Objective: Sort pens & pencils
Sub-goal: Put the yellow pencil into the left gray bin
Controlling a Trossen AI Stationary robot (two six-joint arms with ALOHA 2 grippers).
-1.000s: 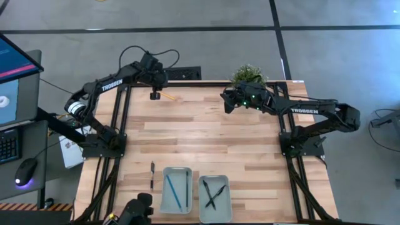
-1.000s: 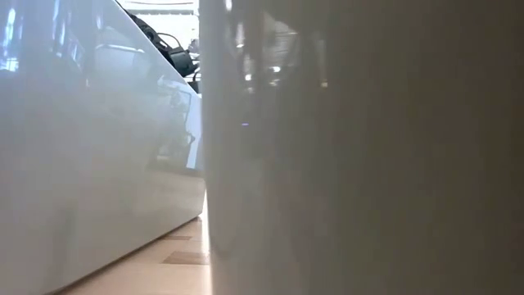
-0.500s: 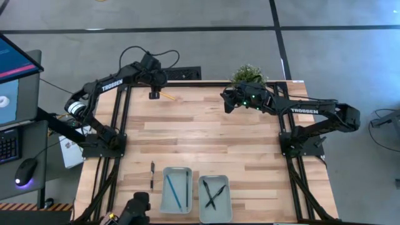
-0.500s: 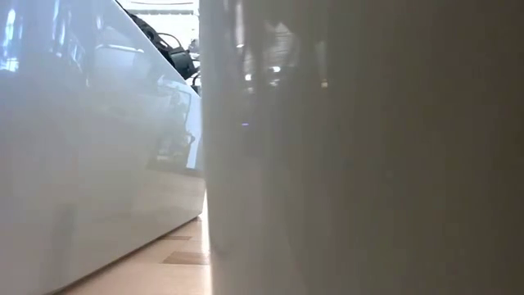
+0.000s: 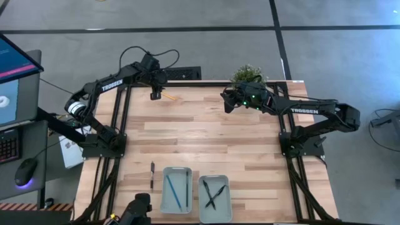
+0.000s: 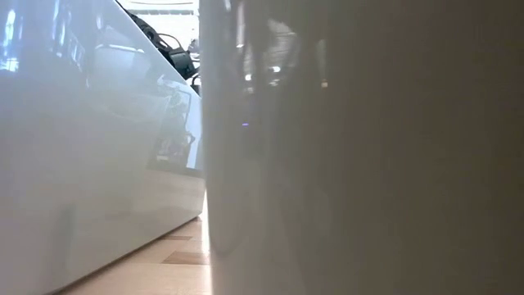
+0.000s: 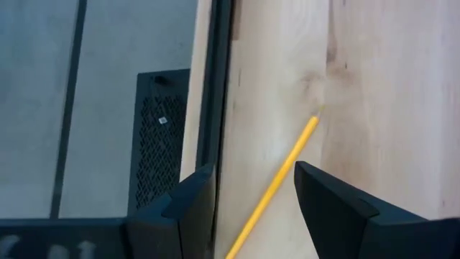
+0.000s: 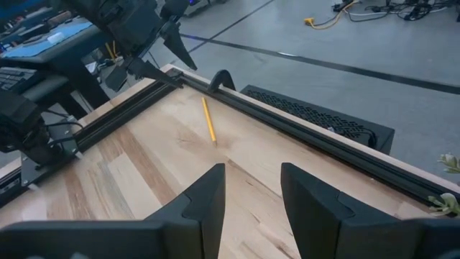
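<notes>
The yellow pencil lies flat near the table's far left corner, also seen as the pencil and the pencil. My left gripper hangs open above it, one finger on either side of the pencil's near half, touching nothing. My right gripper is open over the far middle of the table. A black pen lies on the wood left of the trays. The left tray holds a light blue pencil and another thin stick. The right tray holds two crossed black pens.
A small potted plant stands at the far edge behind my right gripper. A black perforated box sits just beyond the far rail. The tray walls fill the low view. Bare wood lies between the arms and the trays.
</notes>
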